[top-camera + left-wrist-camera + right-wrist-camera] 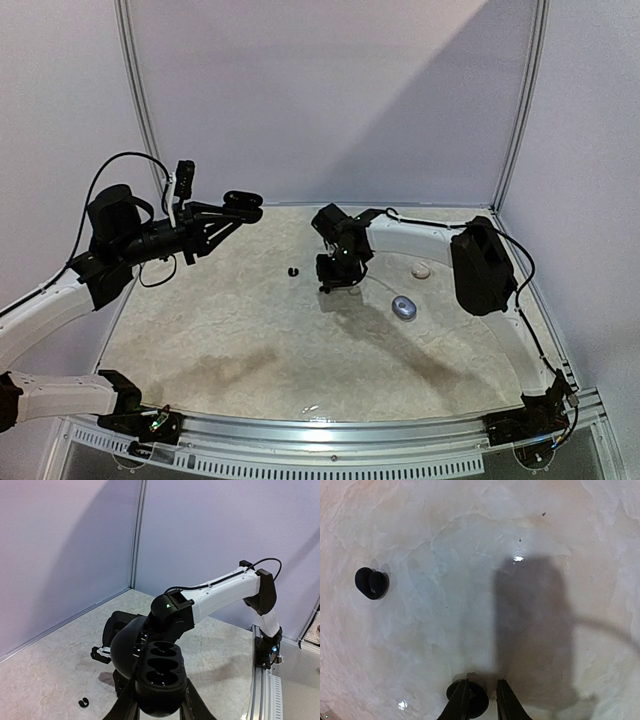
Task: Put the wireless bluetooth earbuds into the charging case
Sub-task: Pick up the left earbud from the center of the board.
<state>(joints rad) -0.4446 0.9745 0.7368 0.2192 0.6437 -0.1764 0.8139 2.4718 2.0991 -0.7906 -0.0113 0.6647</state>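
At the centre of the pale marbled desk (250, 340), the right pincer (337, 283) points downward, close over the surface. Its wrist view shows the two fingertips (462, 700) drawn near together at the bottom edge, with a glossy black earbud (470, 696) lying on the desk between and just under them; whether the fingers actually clamp that bud cannot be told, since the contact is partly hidden. A second black earbud (371, 583) lies free on the desk, well apart to the left in the same view; it appears in the overhead view as a small dark dot (293, 271) to the left of the right pincer, and in the left wrist view at lower left (83, 702). The left pincer (243, 201) is raised above the desk at rear left and pinches the open black charging case (160, 672), whose two empty round sockets face the left wrist camera, with the rounded lid hinged back behind them. To the right of the right pincer, a silver-grey rounded case (404, 307) rests on the desk, and a whitish rounded case (421, 270) lies beyond it, nearer the right arm (480, 265).
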